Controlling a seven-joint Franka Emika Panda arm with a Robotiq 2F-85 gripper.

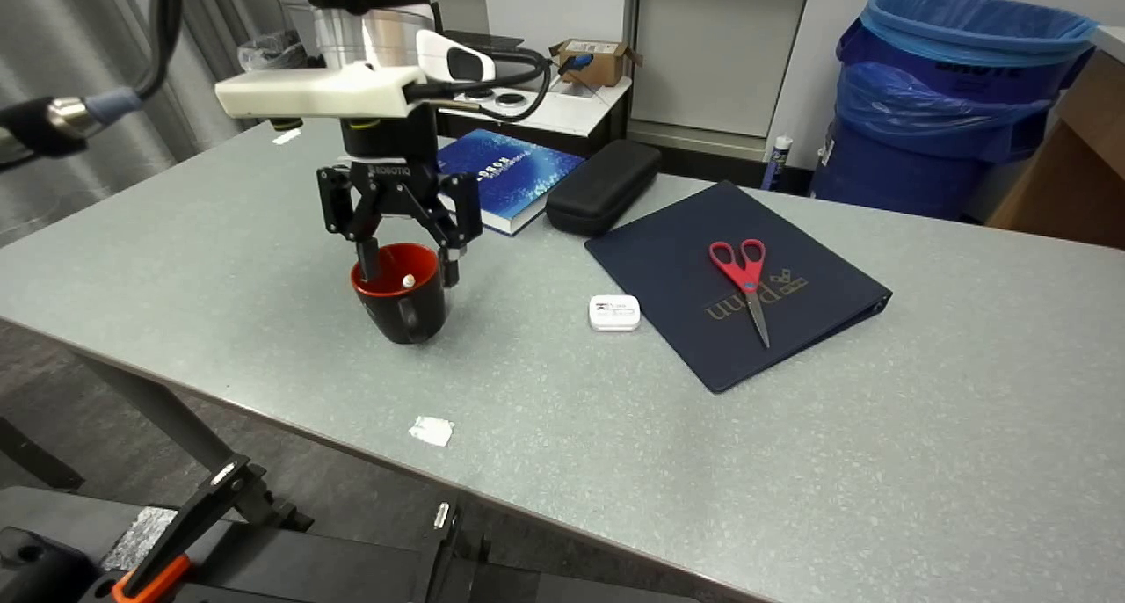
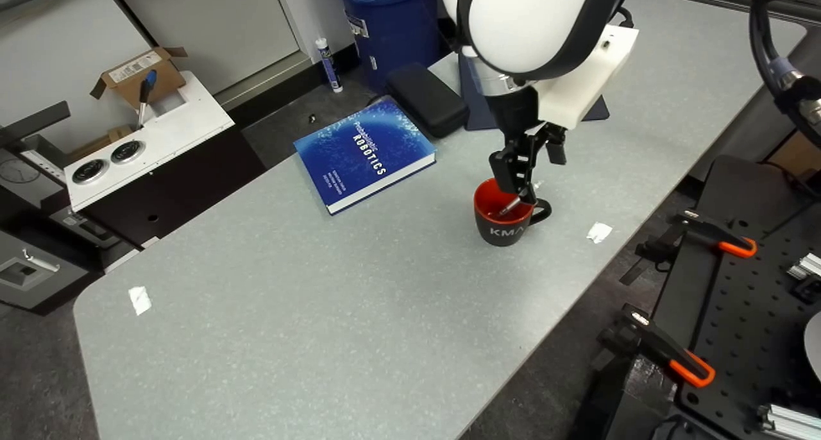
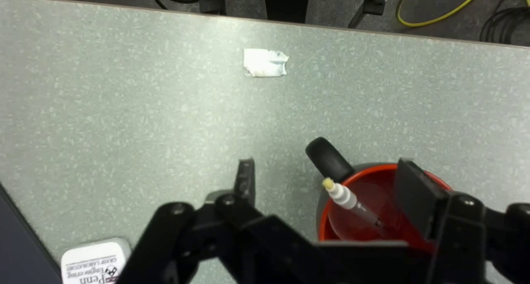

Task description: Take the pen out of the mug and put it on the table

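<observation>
Pincer [image 1: 410, 279] wide, half over mug [image 1: 389, 308]

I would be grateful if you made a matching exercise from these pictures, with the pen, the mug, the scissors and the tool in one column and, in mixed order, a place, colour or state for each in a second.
Things
1. pen
2. mug
3. scissors
4. tool

Places, colours and states
A. lying on the dark blue folder
B. leaning, with its lower end inside the mug
C. open, gripping nothing
D. black outside, red inside

Right pairs: 1-B, 2-D, 3-A, 4-C
</observation>
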